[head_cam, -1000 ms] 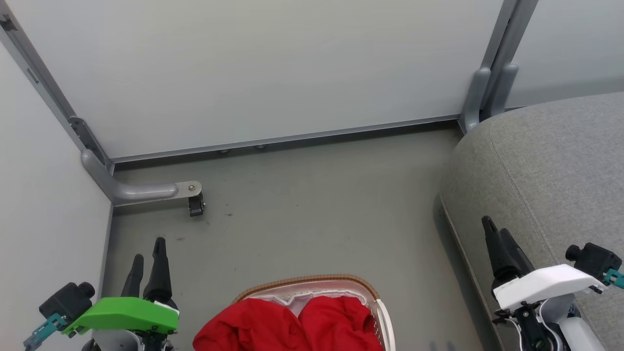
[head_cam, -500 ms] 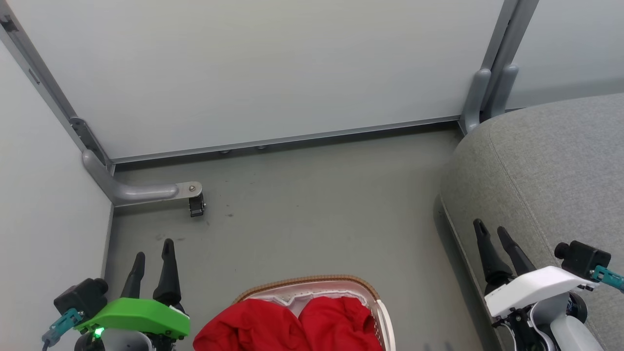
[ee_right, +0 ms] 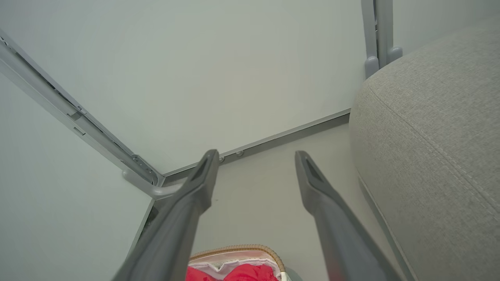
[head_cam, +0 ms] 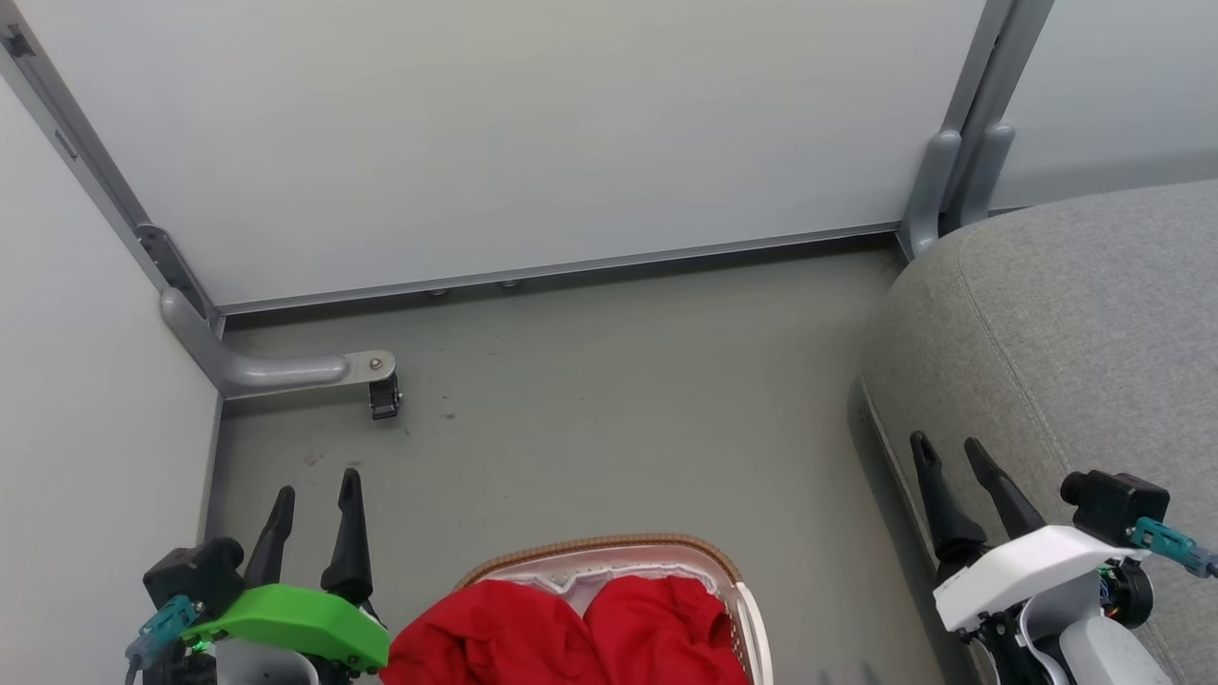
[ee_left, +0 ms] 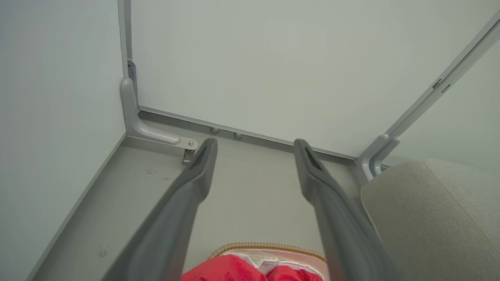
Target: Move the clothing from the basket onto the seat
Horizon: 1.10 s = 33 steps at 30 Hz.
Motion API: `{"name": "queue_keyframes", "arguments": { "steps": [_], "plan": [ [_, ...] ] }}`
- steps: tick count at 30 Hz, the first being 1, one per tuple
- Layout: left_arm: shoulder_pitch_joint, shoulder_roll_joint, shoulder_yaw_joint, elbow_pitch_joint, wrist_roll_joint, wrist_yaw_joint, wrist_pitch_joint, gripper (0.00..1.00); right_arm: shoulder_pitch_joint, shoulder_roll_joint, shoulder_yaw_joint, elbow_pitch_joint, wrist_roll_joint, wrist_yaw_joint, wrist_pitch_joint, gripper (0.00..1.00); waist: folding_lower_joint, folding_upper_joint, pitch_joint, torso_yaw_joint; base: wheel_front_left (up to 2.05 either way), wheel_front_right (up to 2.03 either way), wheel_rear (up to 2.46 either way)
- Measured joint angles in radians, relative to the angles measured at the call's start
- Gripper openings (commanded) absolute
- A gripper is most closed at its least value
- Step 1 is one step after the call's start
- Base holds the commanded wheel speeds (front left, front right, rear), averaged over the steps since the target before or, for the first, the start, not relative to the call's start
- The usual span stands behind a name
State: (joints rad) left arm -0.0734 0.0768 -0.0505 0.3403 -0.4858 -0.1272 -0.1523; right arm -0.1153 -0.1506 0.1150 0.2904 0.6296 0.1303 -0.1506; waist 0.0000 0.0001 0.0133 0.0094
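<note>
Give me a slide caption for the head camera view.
Open, empty left hand and right hand flank the basket of red clothing, grey seat at the robot's right.

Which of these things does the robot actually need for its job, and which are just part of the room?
Part of the job:
red clothing
basket holding it
grey seat
left gripper and right gripper, both open and holding nothing

Just there:
floor
wall panels
metal foot with a small wheel

Your left gripper [head_cam: 317, 482] sits near left, its fingers spread and empty, pointing far. Your right gripper [head_cam: 946, 440], near right, matches it.
</note>
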Motion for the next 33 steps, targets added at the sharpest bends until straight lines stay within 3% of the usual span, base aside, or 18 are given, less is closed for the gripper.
{"name": "queue_keyframes", "arguments": {
  "steps": [33],
  "plan": [
    [0.010,-0.014,-0.027,-0.001,0.284,-0.002,-0.074,1.00,-0.005,0.006,0.018,0.024,-0.268,0.000,-0.073,1.00,0.0000,0.0000,0.010,0.003,0.00,0.00,0.00]
  ]
}}
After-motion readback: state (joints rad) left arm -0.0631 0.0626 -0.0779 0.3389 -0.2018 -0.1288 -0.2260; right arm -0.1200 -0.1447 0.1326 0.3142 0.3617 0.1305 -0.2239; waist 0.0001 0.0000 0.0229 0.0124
